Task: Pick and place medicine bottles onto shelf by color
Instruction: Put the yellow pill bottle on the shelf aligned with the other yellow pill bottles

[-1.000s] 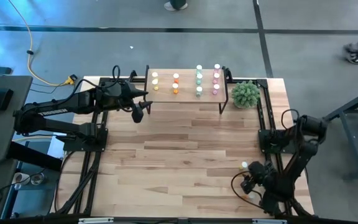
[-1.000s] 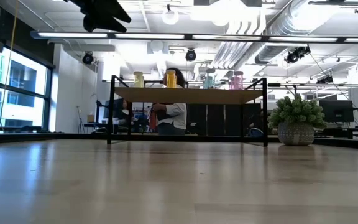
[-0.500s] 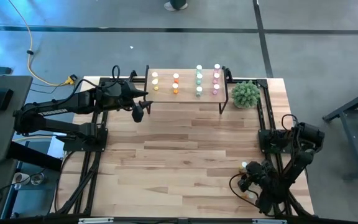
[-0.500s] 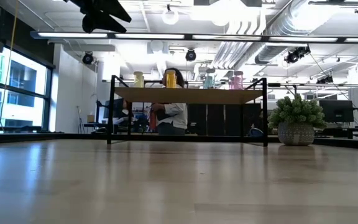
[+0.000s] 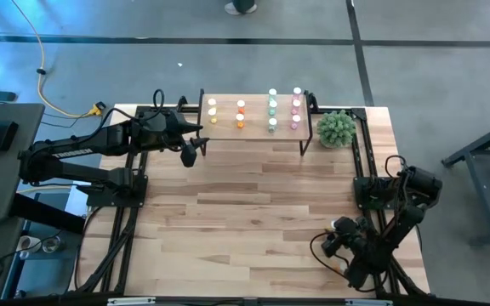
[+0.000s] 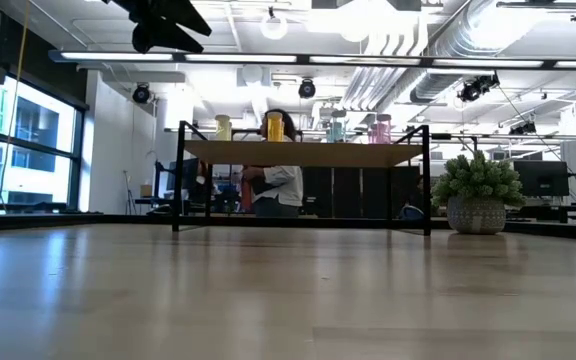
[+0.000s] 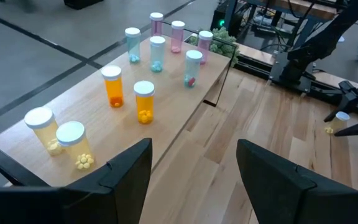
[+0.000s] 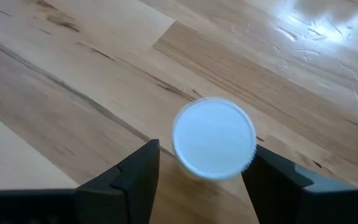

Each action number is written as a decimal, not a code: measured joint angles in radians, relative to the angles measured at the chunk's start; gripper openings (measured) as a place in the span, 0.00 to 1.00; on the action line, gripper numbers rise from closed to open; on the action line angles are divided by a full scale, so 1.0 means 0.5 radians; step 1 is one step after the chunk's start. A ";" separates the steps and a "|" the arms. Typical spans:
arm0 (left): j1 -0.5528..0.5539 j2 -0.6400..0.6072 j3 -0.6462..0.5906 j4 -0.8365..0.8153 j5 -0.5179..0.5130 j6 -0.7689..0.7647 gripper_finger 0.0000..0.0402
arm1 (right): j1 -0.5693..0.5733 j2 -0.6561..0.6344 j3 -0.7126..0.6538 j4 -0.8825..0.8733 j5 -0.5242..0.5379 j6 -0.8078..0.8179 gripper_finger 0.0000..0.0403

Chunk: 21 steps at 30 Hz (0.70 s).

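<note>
The light-wood shelf stands on black legs at the table's far side. On it stand yellow, orange, green and pink bottles with white caps, grouped by colour. Two more white-capped bottles, one yellow and one orange, are on the tabletop near the right front. My right gripper is part open around the yellow one, pointing down at a slant, with one finger on either side of the cap; no touch shows. My left gripper is open and empty, raised by the shelf's left end.
A green plant ball in a pot stands right of the shelf. Black frame rails run along the table's left and right sides. A person shows behind the shelf in the low view. Bare wood lies between the shelf and the near edge.
My right arm has shifted a little toward the table's left, bringing its gripper around the yellow bottle on the tabletop. The bottle has stayed where it was.
</note>
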 joint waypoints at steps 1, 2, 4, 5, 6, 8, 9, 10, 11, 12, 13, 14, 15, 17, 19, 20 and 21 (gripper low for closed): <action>0.000 0.000 0.000 -0.001 -0.001 0.000 0.56 | 0.000 0.000 0.000 0.001 -0.015 0.000 0.50; 0.000 0.000 0.000 0.000 0.000 0.000 0.56 | 0.000 0.000 0.000 0.001 -0.021 0.000 0.48; -0.001 0.000 0.000 0.000 -0.001 0.000 0.56 | 0.000 0.000 -0.001 0.001 -0.023 0.000 0.43; 0.000 0.000 0.000 0.000 0.000 0.000 0.56 | 0.000 0.000 -0.001 0.001 -0.023 0.000 0.41; 0.000 0.000 0.000 0.000 -0.001 0.001 0.56 | 0.000 0.000 -0.001 0.001 -0.023 0.000 0.38; 0.000 0.000 0.000 0.000 -0.002 0.024 0.56 | 0.000 0.000 -0.001 0.002 -0.022 0.000 0.33; -0.001 0.000 0.000 0.000 -0.002 0.047 0.56 | 0.000 0.000 -0.001 0.002 -0.017 0.000 0.31; -0.001 0.000 0.000 0.000 -0.002 0.066 0.56 | 0.000 0.000 -0.001 0.002 -0.010 0.000 0.28; 0.000 0.000 0.000 0.000 -0.002 0.072 0.56 | -0.001 0.000 -0.001 0.003 -0.005 0.000 0.27; 0.000 0.000 0.000 0.000 -0.002 0.072 0.56 | -0.007 0.000 -0.001 0.005 -0.003 0.000 0.25; 0.000 0.000 0.000 0.000 -0.002 0.070 0.56 | -0.009 0.000 -0.001 0.007 -0.001 0.000 0.24; 0.000 0.000 0.000 0.000 -0.002 0.070 0.56 | -0.009 0.000 -0.001 0.009 0.003 0.000 0.22; 0.000 0.000 0.000 0.000 -0.002 0.070 0.56 | -0.009 0.000 -0.001 0.013 0.009 0.000 0.22; -0.001 0.000 0.000 0.000 -0.003 0.070 0.56 | -0.009 0.000 -0.001 0.027 0.022 0.000 0.21; 0.000 0.000 0.000 0.000 -0.003 0.070 0.56 | -0.009 0.000 -0.001 0.030 0.024 0.000 0.21; 0.000 0.000 0.000 0.000 -0.003 0.070 0.56 | -0.009 0.000 -0.001 0.035 0.026 0.000 0.20; 0.000 0.000 0.000 0.000 -0.004 0.070 0.56 | -0.009 0.000 -0.001 0.045 0.034 0.000 0.20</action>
